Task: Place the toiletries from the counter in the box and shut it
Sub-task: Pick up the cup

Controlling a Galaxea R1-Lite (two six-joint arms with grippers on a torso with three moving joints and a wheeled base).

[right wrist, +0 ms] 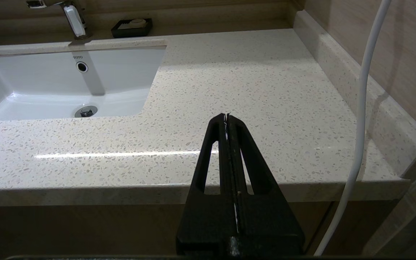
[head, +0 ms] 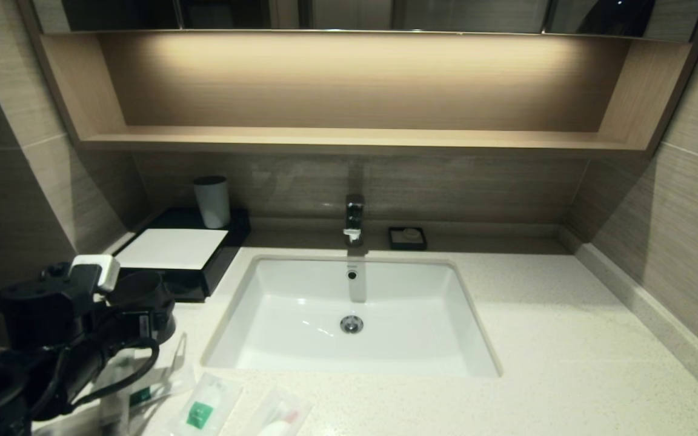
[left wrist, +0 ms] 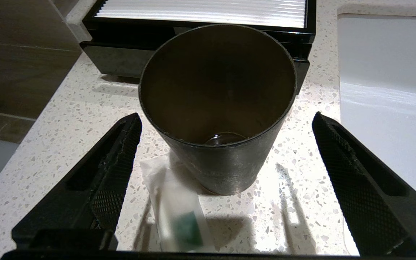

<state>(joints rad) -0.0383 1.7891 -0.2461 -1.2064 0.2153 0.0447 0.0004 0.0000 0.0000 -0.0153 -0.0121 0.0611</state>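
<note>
Counter (head: 567,339), near-left corner: black tumbler (left wrist: 217,108) stands upright on one end of a toothbrush pack (left wrist: 179,213). Pack's long axis runs back toward the left gripper (left wrist: 226,180), whose jaws are spread wide, flanking the tumbler without touching. Right gripper (right wrist: 226,117), closed and empty, hangs well apart.

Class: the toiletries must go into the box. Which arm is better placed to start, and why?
Probably the left: the left gripper hangs open over the toiletries near the box. The right gripper, shut, hangs over the counter's near right part.
</note>
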